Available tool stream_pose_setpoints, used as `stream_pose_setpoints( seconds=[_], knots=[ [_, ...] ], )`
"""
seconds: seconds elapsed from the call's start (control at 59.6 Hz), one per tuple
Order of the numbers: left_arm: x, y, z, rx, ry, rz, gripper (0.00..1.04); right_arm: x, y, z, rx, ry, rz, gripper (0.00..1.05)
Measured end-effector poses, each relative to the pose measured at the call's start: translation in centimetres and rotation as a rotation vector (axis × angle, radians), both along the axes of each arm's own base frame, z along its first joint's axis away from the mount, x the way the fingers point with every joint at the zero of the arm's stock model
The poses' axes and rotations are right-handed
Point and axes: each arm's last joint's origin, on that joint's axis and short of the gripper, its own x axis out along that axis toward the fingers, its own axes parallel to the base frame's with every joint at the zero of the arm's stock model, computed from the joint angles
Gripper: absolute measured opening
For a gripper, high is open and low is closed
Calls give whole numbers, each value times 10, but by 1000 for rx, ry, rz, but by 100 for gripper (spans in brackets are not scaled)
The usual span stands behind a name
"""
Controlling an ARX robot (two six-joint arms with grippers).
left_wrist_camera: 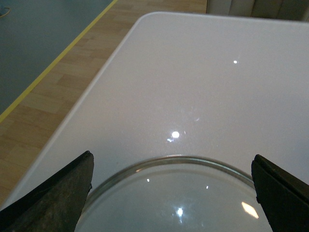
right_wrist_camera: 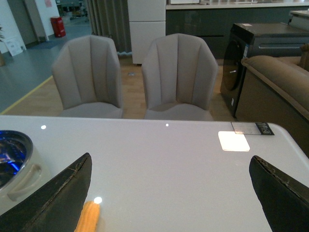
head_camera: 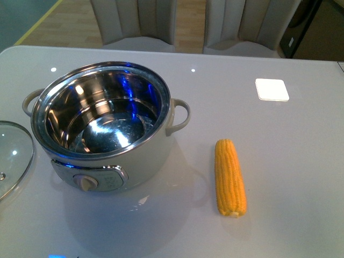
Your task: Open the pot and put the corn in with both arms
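Corn (head_camera: 230, 177): flat on the worktop (head_camera: 290, 161), near its front edge, right of middle, lengthwise front to back.
Pot (head_camera: 153, 158): uncovered, front left, dial facing the front edge, apart from the corn.
Lid (head_camera: 13, 156): flat at the left edge, just beside the pot.
Left fingers (left_wrist_camera: 53, 198): spread wide over the lid, gripping nothing.
Right fingers (right_wrist_camera: 53, 198): spread wide, gripping nothing.
White square (head_camera: 271, 89): far right.
Chairs (head_camera: 134, 21): beyond the far edge.

Corn (head_camera: 230, 177) lies right of the pot (head_camera: 155, 155), lid (head_camera: 12, 153) seemingly flat at its left.
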Motion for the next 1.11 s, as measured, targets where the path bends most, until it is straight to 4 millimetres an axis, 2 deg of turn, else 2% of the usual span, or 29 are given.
stream_pose_setpoints(
  seconds=[0.134,0.235,0.503,0.721,0.822,1.107],
  knots=[
    [-4,-3,29,-15,-21,-20,98,0,0,0,0,0,0,96],
    [-14,-9,54,-45,-34,-31,98,0,0,0,0,0,0,96],
    [-60,-39,123,-142,-85,-62,98,0,0,0,0,0,0,96],
    [-104,-78,172,-111,-180,-101,98,0,0,0,0,0,0,96],
    [-122,-89,183,-72,-220,-101,98,0,0,0,0,0,0,96],
    [-173,-123,194,-20,-265,-99,98,0,0,0,0,0,0,96]
  ],
)
